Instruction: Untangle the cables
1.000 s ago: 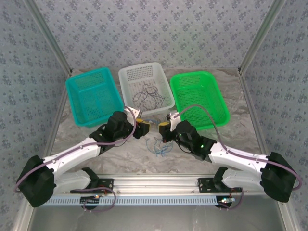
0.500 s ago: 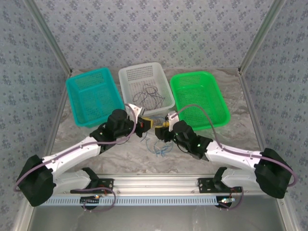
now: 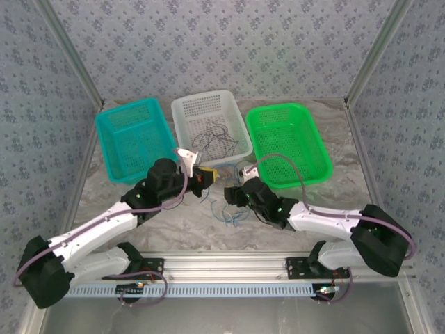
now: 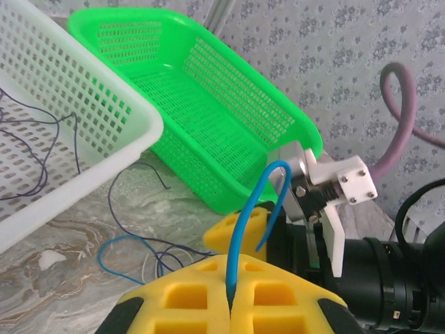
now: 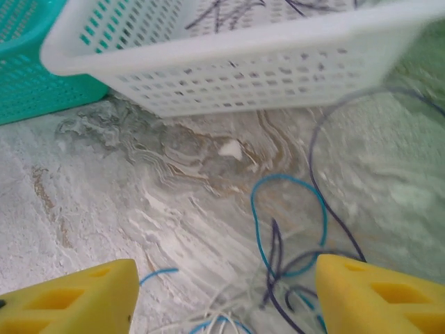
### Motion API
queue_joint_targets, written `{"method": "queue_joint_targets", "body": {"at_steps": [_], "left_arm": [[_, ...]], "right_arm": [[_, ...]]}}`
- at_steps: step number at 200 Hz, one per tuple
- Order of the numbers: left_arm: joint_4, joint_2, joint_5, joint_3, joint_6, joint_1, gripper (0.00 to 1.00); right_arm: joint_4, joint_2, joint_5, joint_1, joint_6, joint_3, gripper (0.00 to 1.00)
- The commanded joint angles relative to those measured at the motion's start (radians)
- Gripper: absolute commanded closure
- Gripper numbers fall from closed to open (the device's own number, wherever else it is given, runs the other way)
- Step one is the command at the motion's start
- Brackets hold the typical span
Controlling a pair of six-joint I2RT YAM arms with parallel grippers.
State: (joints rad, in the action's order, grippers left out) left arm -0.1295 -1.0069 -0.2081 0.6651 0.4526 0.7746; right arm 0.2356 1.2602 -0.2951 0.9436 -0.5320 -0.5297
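Ahead of my left gripper (image 3: 206,175) and right gripper (image 3: 231,196), on the marbled table (image 3: 351,195), I see three baskets: a teal basket (image 3: 132,139) off left, a white basket (image 3: 208,104) straight on, a green basket (image 3: 288,139) off right. The left gripper's yellow pads (image 4: 188,299) are pressed together on a blue cable (image 4: 243,216) arcing up from them. The right gripper is spread wide above the loose tangle of cables (image 5: 285,257); more dark cables (image 3: 214,141) lie in the white basket

3 baskets: teal (image 3: 135,136), white (image 3: 201,106), green (image 3: 285,139). 2 grippers: left (image 3: 207,175), right (image 3: 231,195). 2 cable tangles: table tangle (image 3: 229,217) under grippers, basket tangle (image 3: 214,141) beyond them.
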Motion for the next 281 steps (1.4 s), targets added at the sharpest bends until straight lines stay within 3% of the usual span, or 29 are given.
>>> {"method": "queue_joint_targets", "body": {"at_steps": [1, 43, 72, 103, 142, 192, 242, 281], "left_arm": [[0.066, 0.02, 0.064, 0.025, -0.025, 0.005, 1.0], [0.056, -0.007, 0.132, 0.013, 0.013, 0.006, 1.0], [0.013, -0.034, 0.199, 0.014, 0.018, 0.009, 1.0], [0.001, -0.086, 0.268, 0.051, -0.05, 0.046, 1.0], [-0.061, -0.125, 0.399, 0.061, -0.166, 0.129, 1.0], [-0.194, -0.126, 0.498, 0.023, -0.232, 0.181, 1.0], [-0.289, -0.138, 0.469, -0.009, -0.238, 0.262, 1.0], [-0.267, -0.121, 0.474, -0.037, -0.225, 0.305, 1.0]], "right_arm": [[-0.043, -0.121, -0.085, 0.006, -0.02, 0.014, 0.22], [-0.304, -0.299, -0.027, -0.053, -0.079, -0.07, 0.2], [-0.385, -0.357, 0.227, -0.181, -0.297, -0.111, 0.21], [-0.339, -0.349, 0.434, -0.29, -0.543, -0.14, 0.19], [-0.087, -0.237, 0.603, -0.297, -0.881, -0.122, 0.17], [0.067, -0.157, 0.59, -0.272, -1.081, -0.113, 0.16], [0.213, -0.057, 0.555, -0.308, -1.147, -0.103, 0.17], [0.25, -0.054, 0.492, -0.32, -1.123, -0.101, 0.2]]}}
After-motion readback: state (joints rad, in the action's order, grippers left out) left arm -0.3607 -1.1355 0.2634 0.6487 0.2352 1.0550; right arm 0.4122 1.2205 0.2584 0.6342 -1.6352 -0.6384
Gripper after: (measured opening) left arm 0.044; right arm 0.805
